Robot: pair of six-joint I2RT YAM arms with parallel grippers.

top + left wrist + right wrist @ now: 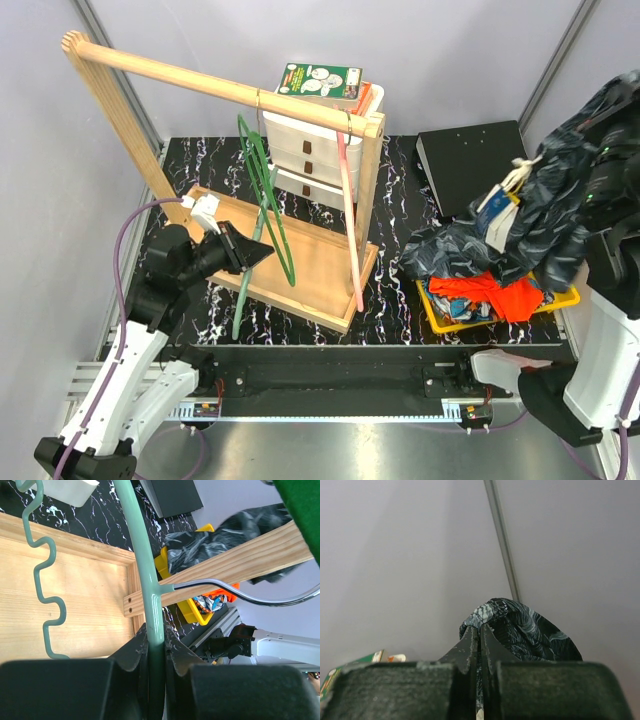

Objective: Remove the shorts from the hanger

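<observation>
Two garments, orange shorts [508, 296] and patterned shorts [210, 602], lie in the yellow bin [452, 322]. Right gripper [480, 630] is clamped on the dark shorts [548, 210], held above the bin. Left gripper [156, 642] grips the green hanger [144, 570].

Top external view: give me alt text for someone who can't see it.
The right arm holds dark patterned shorts up above a yellow bin containing orange shorts. The left gripper clamps a green hanger at a wooden rack.

Print on the green box [320, 80] is unreadable.
</observation>
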